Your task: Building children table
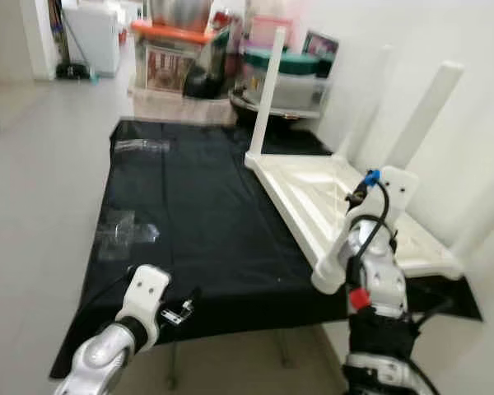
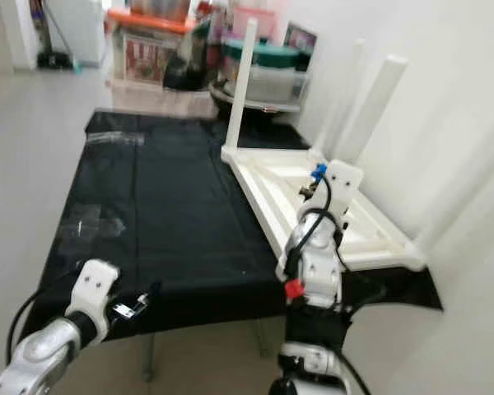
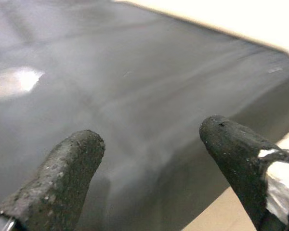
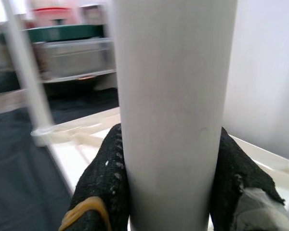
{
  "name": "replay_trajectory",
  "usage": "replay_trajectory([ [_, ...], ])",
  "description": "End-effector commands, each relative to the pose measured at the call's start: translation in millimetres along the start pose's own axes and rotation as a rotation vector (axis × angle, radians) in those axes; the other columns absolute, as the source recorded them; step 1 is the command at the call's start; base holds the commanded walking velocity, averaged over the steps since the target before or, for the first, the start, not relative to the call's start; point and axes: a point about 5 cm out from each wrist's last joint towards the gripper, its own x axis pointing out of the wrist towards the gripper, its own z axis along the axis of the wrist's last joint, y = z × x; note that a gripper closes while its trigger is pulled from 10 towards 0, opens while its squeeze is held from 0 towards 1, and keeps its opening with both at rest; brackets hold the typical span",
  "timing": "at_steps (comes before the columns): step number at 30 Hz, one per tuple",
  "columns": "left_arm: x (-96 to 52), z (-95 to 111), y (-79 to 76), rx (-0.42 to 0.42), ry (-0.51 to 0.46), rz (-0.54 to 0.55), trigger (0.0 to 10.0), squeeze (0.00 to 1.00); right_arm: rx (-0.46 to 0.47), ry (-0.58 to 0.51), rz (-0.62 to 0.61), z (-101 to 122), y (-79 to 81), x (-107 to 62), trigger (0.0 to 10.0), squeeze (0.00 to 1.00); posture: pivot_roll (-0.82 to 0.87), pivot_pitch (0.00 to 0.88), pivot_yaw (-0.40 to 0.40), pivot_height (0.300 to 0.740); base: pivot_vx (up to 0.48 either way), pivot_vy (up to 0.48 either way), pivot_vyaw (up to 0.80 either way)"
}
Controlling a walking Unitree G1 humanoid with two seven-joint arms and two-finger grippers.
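Grey tiled floor (image 1: 41,164), white wall (image 1: 469,99) on the right. Black cloth (image 1: 198,214) covers a low surface; cluttered storage boxes (image 1: 177,49) behind, white appliance (image 1: 95,33) far back.

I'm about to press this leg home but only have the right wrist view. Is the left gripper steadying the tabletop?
Observer: No. The left gripper hovers open over the black cloth near its front edge, apart from the white tabletop.
Operator: Is anything lying on the cloth near it?
Observer: Clear plastic wrapping lies on the cloth's left side.
Operator: Where is the tabletop's near corner?
Observer: That corner lies close to the cloth's front edge, beside the right arm.
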Motion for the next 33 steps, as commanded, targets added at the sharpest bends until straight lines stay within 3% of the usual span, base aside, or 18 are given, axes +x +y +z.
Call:
replay_trajectory([
  [1,2.6,-2,-5.6,0.0,0.012,-0.014,10.0,0.0,0.002,0.123,0.052,-24,11.2,-0.2,10.0,0.0,0.06,0.0,-0.162,0.74,0.0,0.0,0.0],
  [2,2.6,-2,-5.6,-0.002,0.012,-0.013,10.0,0.0,0.033,0.081,0.076,-16,9.7,7.5,10.0,0.0,0.05,0.0,-0.162,0.74,0.0,0.0,0.0],
  [3,2.3,-2,-5.5,-0.003,0.013,-0.012,10.0,0.0,0.056,0.051,0.083,-10,7.9,10.4,10.0,0.95,0.05,0.0,-0.162,0.74,0.0,0.0,0.0],
  [5,1.9,-3,-5.5,-0.004,0.014,-0.01,10.0,0.0,0.073,0.02,0.139,-2,6.7,16.4,10.0,1.0,0.05,0.0,-0.164,0.74,0.0,0.0,0.0],
  [9,1.5,-4,-6.0,-0.007,0.018,-0.006,10.0,0.0,0.079,-0.014,0.342,20,4.4,31.6,10.0,0.97,0.05,0.0,-0.169,0.74,0.0,0.0,0.0],
  [10,1.7,-4,-6.1,-0.008,0.017,-0.006,10.0,0.0,0.093,-0.015,0.447,27,6.3,33.1,10.0,0.0,0.05,0.0,-0.169,0.74,0.0,0.0,0.0],
  [13,2.3,-4,-5.9,-0.01,0.015,-0.003,10.0,0.0,0.049,-0.068,0.789,45,2.8,31.5,10.0,0.0,0.05,0.0,-0.167,0.74,0.0,0.0,0.0],
  [16,2.5,-4,-5.6,-0.009,0.014,-0.003,10.0,0.0,-0.017,-0.08,0.962,48,-7.6,31.5,10.0,0.0,0.05,0.0,-0.166,0.74,0.0,0.0,0.0],
  [20,2.7,-3,-5.2,-0.006,0.013,-0.004,10.0,0.0,-0.065,-0.065,1.02,46,-12.6,34.4,10.0,0.0,0.06,0.0,-0.169,0.74,0.0,0.0,0.0],
  [21,2.8,-3,-4.6,-0.005,0.012,-0.003,10.0,0.0,-0.105,-0.048,1.069,44,-16.2,36.1,8.5,0.0,0.06,0.0,-0.169,0.74,0.0,0.0,0.0],
  [22,2.8,-3,-4.6,-0.005,0.012,-0.003,10.0,0.0,-0.105,-0.048,1.069,44,-16.2,36.1,8.5,0.0,0.06,0.0,-0.169,0.74,0.0,0.0,0.0],
  [23,3.1,-2,-3.9,-0.003,0.011,-0.002,10.0,0.0,-0.129,-0.027,1.068,41,-18.3,39.7,0.0,0.0,0.06,0.0,-0.171,0.74,0.0,0.0,0.0],
  [24,3.1,-2,-3.9,-0.003,0.011,-0.002,10.0,0.0,-0.129,-0.027,1.068,41,-18.3,39.7,0.0,0.0,0.06,0.0,-0.171,0.74,0.0,0.0,0.0],
  [25,3.1,-2,-3.4,-0.002,0.01,0.0,10.0,0.0,-0.206,-0.01,1.019,33,-19.6,44.9,0.0,0.0,0.06,0.0,-0.172,0.74,0.0,0.0,0.0],
  [27,2.3,-2,-2.3,-0.003,0.008,0.007,10.0,0.0,-0.274,0.095,0.53,15,-32.8,68.4,0.0,0.0,0.07,0.0,-0.172,0.74,0.0,0.0,0.0],
  [28,2.3,-2,-2.3,-0.003,0.008,0.007,10.0,0.0,-0.274,0.095,0.53,15,-32.8,68.4,0.0,0.0,0.07,0.0,-0.172,0.74,0.0,0.0,0.0],
  [30,1.3,-2,-1.9,-0.002,0.009,0.009,10.0,0.0,-0.257,0.111,0.154,6,-48.6,72.6,0.0,0.0,0.07,0.0,-0.168,0.74,0.0,0.0,0.0],
  [33,1.0,-2,-2.3,0.001,0.012,0.006,10.0,0.0,-0.201,0.071,0.058,1,-35.1,52.6,0.0,0.0,0.07,0.0,-0.163,0.74,0.0,0.0,0.0],
])
